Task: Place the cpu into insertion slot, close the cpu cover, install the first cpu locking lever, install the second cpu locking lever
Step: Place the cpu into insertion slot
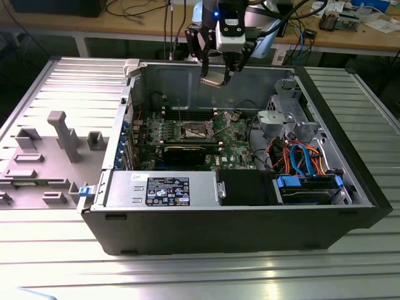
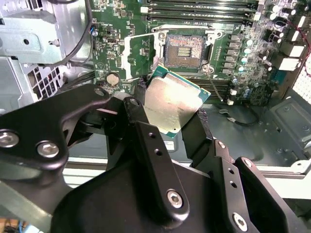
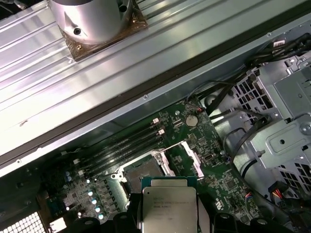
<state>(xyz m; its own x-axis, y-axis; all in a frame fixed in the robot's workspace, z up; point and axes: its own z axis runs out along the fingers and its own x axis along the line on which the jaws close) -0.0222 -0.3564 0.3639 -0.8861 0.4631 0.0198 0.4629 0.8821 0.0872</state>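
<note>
Over pc case (image 1: 237,228), cpu (image 2: 172,104) gripped in end effector (image 2: 167,121), insertion slot (image 2: 187,48) well below

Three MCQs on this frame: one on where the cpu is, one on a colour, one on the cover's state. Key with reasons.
1. The cpu is: A in the insertion slot; B held by the gripper; C under the cpu cover.
2. The board around the insertion slot is: A blue; B red; C green.
3. The cpu cover is: A swung open; B shut; C missing.
Key: 1B, the gripper clamps its edges; 2C, green shows all round; 3A, the frame lies beside the bare socket.
</note>
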